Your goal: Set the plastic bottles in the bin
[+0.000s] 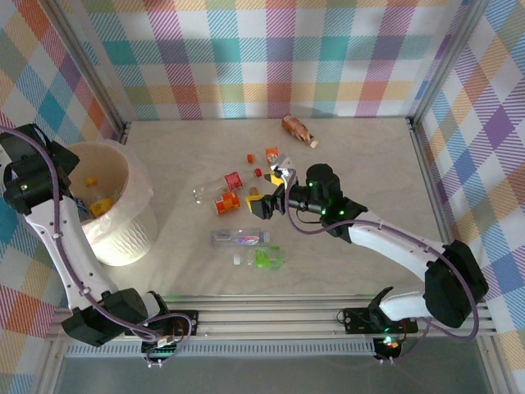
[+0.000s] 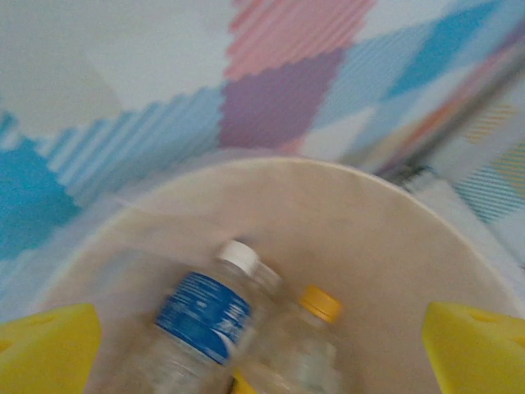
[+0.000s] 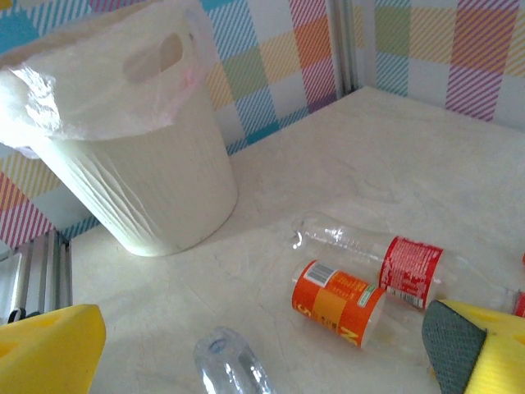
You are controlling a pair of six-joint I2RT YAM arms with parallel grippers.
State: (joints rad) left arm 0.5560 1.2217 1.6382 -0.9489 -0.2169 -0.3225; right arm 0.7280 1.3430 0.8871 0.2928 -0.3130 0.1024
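The left gripper (image 2: 262,353) hangs over the bin (image 2: 394,238), its yellow pads (image 2: 49,349) spread wide with nothing between them. A blue-label bottle (image 2: 201,316) and a yellow-cap bottle (image 2: 308,336) lie inside below it, so the left arm's drop looks done. The right gripper (image 3: 262,353) is likewise spread and empty, hovering well above the table (image 3: 394,148) near an orange-label bottle (image 3: 338,302) that lies just beside a red-label bottle (image 3: 402,264); a clear bottle (image 3: 230,369) lies under its fingers. From above, a green bottle (image 1: 267,258) and a brown bottle (image 1: 297,130), well apart, the brown one at the far edge, are also on the table. The step in hand seems to be the right arm's pick — next it must settle its jaws around one bottle's body, close, and carry it left to the bin.
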